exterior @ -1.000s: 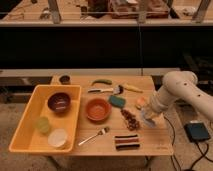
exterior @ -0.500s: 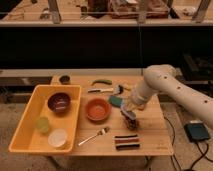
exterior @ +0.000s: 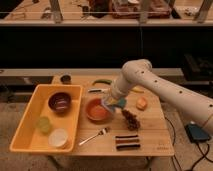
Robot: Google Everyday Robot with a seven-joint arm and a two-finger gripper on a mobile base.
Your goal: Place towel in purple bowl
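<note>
The purple bowl (exterior: pixel 60 102) sits at the back of the yellow tray (exterior: pixel 26 131) on the left of the table. A teal towel (exterior: pixel 120 103) shows just right of the orange bowl (exterior: pixel 97 110), partly hidden under my arm. My gripper (exterior: pixel 111 103) is in the air, above the orange bowl's right rim. I cannot tell whether it holds the towel. The white arm comes in from the right.
The tray also holds a green cup (exterior: pixel 44 124) and a white cup (exterior: pixel 58 137). On the table lie a fork (exterior: pixel 95 136), a brown cluster (exterior: pixel 131 119), an orange item (exterior: pixel 141 103), a dark bar (exterior: pixel 127 142), a green item (exterior: pixel 102 81) and a dark cup (exterior: pixel 65 78).
The arm has swung left from the table's right side across the middle. The gripper now is in the air above the orange bowl's right side.
</note>
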